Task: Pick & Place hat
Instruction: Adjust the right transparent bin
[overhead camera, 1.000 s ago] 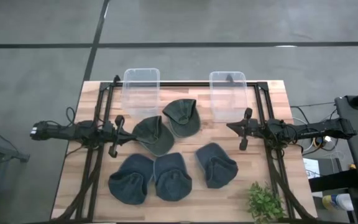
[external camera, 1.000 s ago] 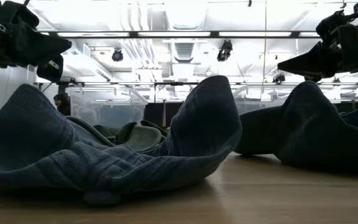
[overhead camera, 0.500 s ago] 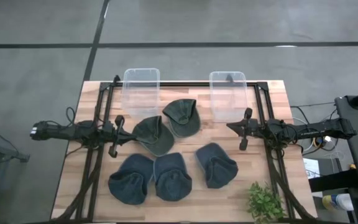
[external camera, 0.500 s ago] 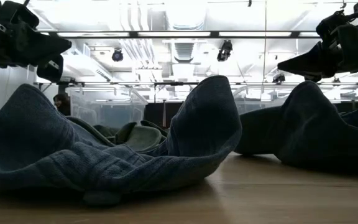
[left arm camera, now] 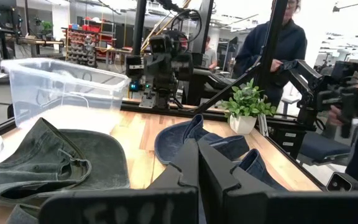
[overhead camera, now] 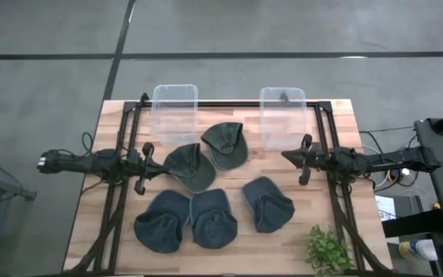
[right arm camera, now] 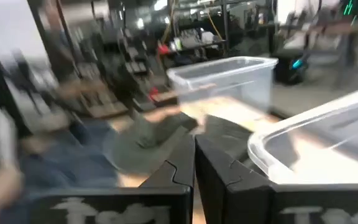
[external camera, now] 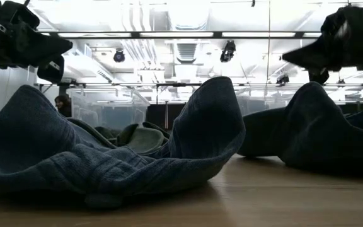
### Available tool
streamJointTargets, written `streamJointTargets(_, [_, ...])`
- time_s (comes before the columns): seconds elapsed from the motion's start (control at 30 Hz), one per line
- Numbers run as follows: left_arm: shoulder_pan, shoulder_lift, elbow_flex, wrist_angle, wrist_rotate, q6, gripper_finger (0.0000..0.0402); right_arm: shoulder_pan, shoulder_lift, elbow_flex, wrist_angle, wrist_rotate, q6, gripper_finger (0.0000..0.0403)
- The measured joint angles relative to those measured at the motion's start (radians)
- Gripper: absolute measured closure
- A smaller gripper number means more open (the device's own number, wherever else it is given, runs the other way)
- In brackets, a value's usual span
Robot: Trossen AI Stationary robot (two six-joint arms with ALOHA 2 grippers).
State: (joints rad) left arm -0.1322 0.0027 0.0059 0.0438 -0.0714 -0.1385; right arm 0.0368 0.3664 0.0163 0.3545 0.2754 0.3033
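Observation:
Five hats lie flat on the wooden table. Two are green: one [overhead camera: 191, 167] just before my left gripper [overhead camera: 160, 165], the other [overhead camera: 225, 145] beyond it. Three blue hats [overhead camera: 162, 221] [overhead camera: 214, 218] [overhead camera: 268, 203] sit in a row toward the near edge. My left gripper [left arm camera: 197, 155] hovers shut above the table, left of the green hats. My right gripper [overhead camera: 287, 157] [right arm camera: 194, 149] hovers shut to the right of them, near the right bin. In the low view both grippers [external camera: 55, 47] [external camera: 295, 60] hang above the blue hats [external camera: 200, 132].
Two clear plastic bins [overhead camera: 175, 112] [overhead camera: 283, 116] stand at the table's far edge. A small potted plant [overhead camera: 328, 250] stands at the near right corner. A black frame [overhead camera: 118, 192] runs along both sides of the table. A person [left arm camera: 278, 43] stands beyond the table.
My right gripper has started moving. In the low view it has risen a little and turned. The hats and my left gripper have kept still.

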Motion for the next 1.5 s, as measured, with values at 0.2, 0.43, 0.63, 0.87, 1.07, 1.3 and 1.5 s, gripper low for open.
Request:
streamJointTargets(0.2, [0.000,0.000,0.000,0.000,0.000,0.000,0.0401,0.000,0.002,-0.008,0.048,0.028,0.415,0.0394])
streamJointTargets(0.43, [0.000,-0.001,0.000,-0.002,0.000,0.000,0.0401,0.000,0.002,-0.008,0.071,0.039,0.590,0.0394])
streamJointTargets(0.63, [0.000,-0.001,0.000,-0.008,0.000,0.000,0.0401,0.000,0.002,-0.008,0.249,0.041,0.546,0.0394])
streamJointTargets(0.87, [0.000,-0.001,0.000,-0.010,0.000,0.000,0.0401,0.000,0.000,-0.007,0.407,-0.076,0.614,0.0394])
streamJointTargets(1.07, [0.000,0.000,0.000,-0.011,0.000,0.000,0.0401,0.000,0.010,-0.007,0.383,-0.164,0.719,0.0392])
streamJointTargets(1.3, [0.000,0.000,0.000,-0.011,0.001,0.000,0.0401,0.000,0.010,-0.007,0.312,-0.157,1.008,0.0329])
streamJointTargets(1.5, [0.000,0.000,0.000,-0.012,0.001,0.000,0.0401,0.005,0.010,0.000,0.355,-0.242,0.803,0.0230])
